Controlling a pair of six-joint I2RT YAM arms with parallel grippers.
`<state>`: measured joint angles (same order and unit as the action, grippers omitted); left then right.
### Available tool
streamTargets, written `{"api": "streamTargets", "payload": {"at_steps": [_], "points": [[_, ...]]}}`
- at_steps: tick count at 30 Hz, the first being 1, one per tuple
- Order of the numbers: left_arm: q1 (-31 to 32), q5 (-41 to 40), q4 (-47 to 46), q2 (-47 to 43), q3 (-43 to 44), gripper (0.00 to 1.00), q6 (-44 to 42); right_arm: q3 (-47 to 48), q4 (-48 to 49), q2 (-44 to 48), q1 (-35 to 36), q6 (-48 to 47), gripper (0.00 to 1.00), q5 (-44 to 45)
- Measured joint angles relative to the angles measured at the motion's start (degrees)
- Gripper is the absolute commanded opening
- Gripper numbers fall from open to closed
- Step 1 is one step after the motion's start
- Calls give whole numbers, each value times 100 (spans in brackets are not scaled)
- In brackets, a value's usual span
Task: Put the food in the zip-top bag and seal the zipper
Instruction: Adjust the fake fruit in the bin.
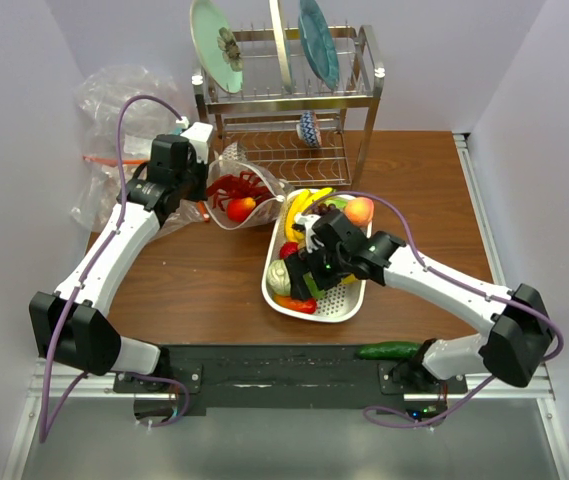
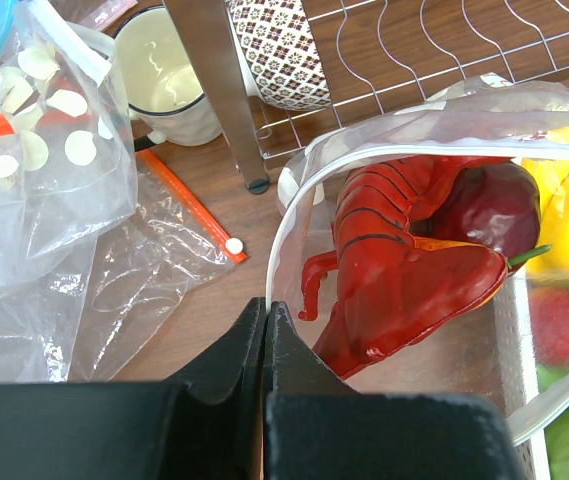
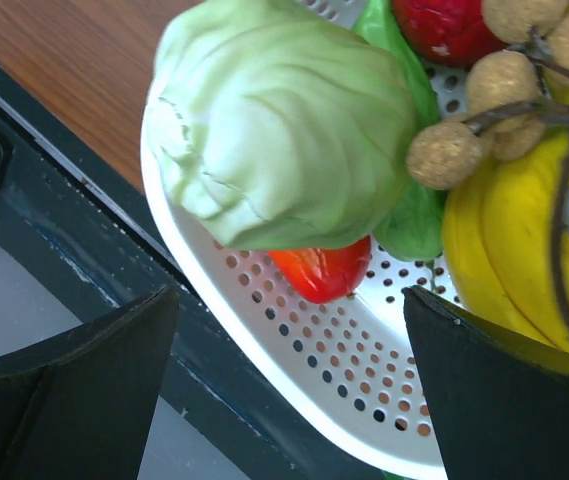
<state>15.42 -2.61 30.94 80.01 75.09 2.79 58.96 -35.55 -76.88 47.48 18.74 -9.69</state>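
Left tool clamped shut on the mouth edge of the zip-top bag, which is open just off the far-left corner of the white tray. Lobster and dark red apple inside bag. Right tool spread wide, gripping nothing, over tray's near end above cabbage and orange-red pepper.

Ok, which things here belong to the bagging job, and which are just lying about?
Job: zip-top bag, lobster and dark red apple inside it, peach and orange-red pepper in the white tray.
Lying about: cabbage, bananas, cucumber, dish rack, mug, crumpled bag with orange strips.
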Motion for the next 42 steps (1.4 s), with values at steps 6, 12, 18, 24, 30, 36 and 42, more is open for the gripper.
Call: {"api": "streamTargets", "payload": {"at_steps": [6,12,18,24,30,36,42], "points": [[0,-2,0,0,0,0,-2,70,-13,-142,227,-35,82,142],[0,0,0,0,0,0,-2,7,-109,-138,267,-181,70,407],[-2,0,0,0,0,0,-2,-177,-142,-144,264,-378,67,540],[-2,0,0,0,0,0,-2,-560,190,-273,278,-518,67,407],[-2,2,-2,0,0,0,-2,-824,964,-549,400,-575,72,393],[-2,2,-2,0,0,0,-4,-1207,1897,-538,444,-540,81,442],[-2,2,-2,0,0,0,-4,-1307,2280,-619,468,-527,81,568]]}}
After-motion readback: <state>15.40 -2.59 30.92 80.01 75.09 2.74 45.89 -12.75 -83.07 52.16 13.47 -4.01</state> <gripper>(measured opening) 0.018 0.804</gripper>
